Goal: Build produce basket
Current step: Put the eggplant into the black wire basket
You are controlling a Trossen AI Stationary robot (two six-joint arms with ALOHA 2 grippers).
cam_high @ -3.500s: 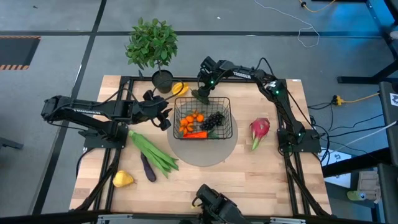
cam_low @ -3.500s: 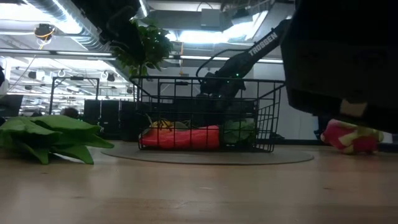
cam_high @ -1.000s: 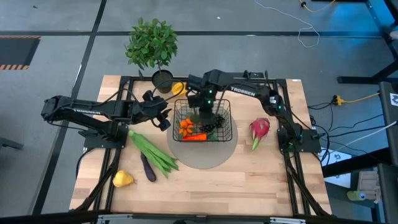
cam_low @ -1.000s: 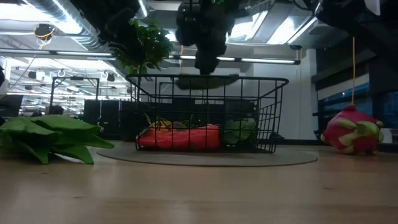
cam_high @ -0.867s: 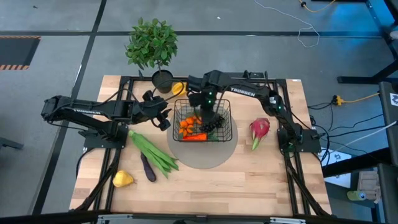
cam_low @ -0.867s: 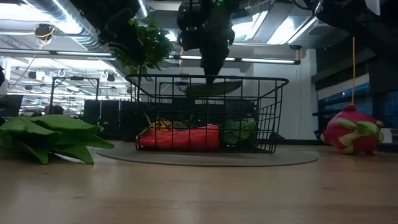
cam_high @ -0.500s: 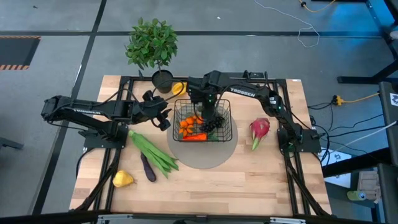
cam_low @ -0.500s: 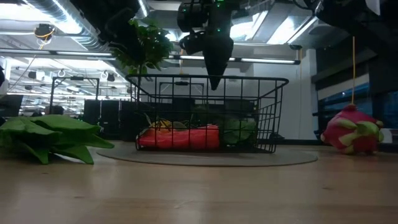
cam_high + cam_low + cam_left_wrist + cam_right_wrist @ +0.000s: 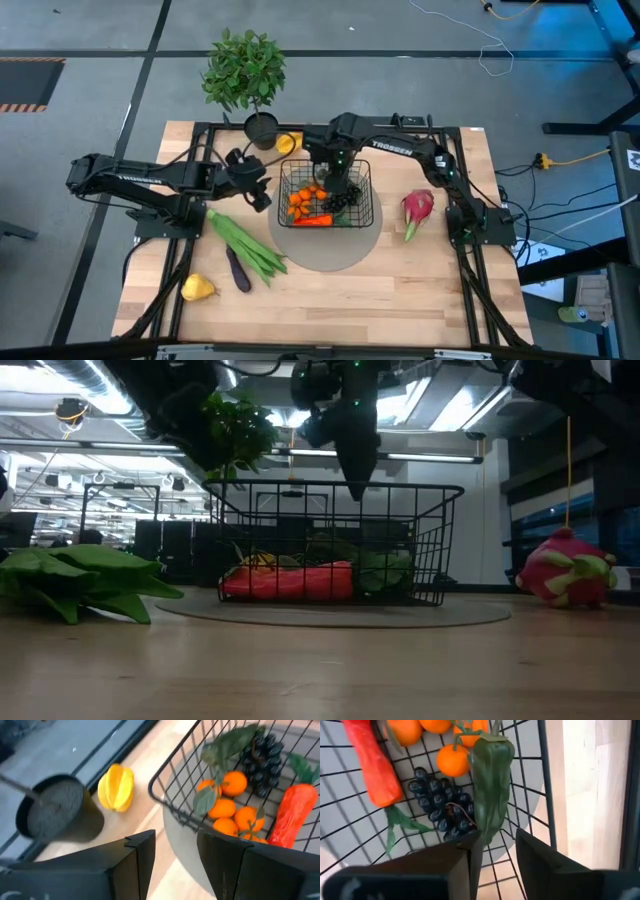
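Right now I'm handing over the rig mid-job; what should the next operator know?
Right gripper: jaws open, empty, above the basket.
Left gripper: jaws open, empty, beside the basket's left side.
In basket: oranges, carrot, grapes, green vegetable.
Left on the table: dragon fruit, green stalks, eggplant, pear, star fruit by the plant pot.

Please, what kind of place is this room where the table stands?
Probably a robotics lab or workshop, not a kitchen: the wooden table stands on a grey floor with loose cables, and the low view shows exposed ceiling ducts and strip lights.
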